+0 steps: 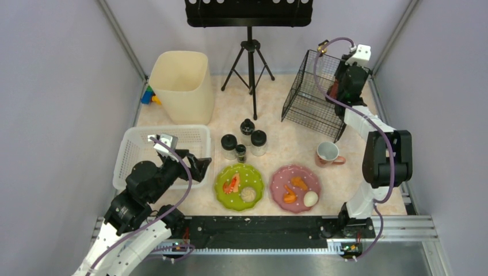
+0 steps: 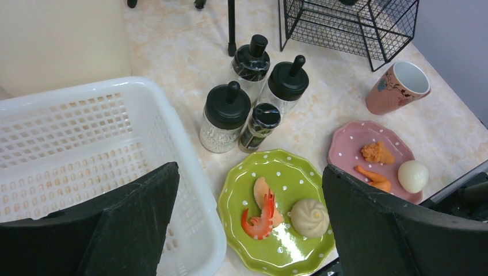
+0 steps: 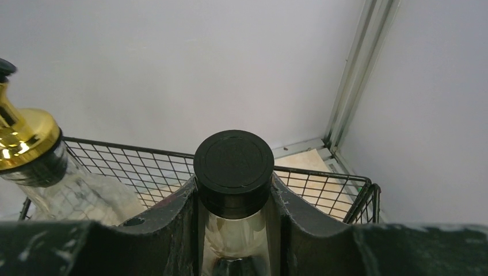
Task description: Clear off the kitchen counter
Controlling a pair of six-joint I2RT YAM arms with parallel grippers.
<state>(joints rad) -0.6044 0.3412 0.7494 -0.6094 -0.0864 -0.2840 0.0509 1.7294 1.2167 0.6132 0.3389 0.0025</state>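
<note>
Right end effector [image 3: 233,230] pinches black-capped bottle [image 3: 233,158] just under the cap, at wire rack [image 3: 322,184]; can't tell if bottle is seated. Desk [image 1: 288,146] spans the whole cell floor, carrying jars [image 1: 244,141], green plate [image 1: 239,187], pink plate [image 1: 295,188], mug [image 1: 328,153], white basket [image 1: 167,127]. Left end effector [image 1: 198,167] spread wide, empty, over basket edge beside green plate. Risk: lowered off-line, bottle clips rack wires or knocks gold-topped bottle [image 3: 23,138] just beside it; released tilted, it likely topples on the wire floor.
</note>
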